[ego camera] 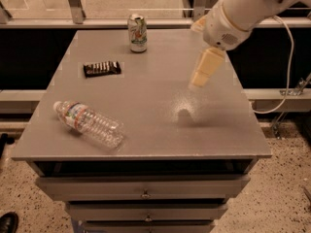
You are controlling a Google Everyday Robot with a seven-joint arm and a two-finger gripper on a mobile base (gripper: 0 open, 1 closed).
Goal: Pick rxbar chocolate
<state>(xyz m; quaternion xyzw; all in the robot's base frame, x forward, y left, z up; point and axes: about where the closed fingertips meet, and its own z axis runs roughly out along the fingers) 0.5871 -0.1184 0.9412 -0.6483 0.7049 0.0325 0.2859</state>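
Camera view: your gripper (198, 57) hangs above the right half of the surface (146, 125), jaws spread, nothing between them. The rxbar chocolate (102, 68) lies flat at left rear, well apart from it. Can (138, 32) stands upright behind the bar; water bottle (88, 123) on its side, front left.

The white arm (257, 1) comes in from the far right, its rounded wrist (224, 27) angled down and to the left. Below it the cream pincer (200, 76) points downward, hanging above the right part of the counter (146, 130).
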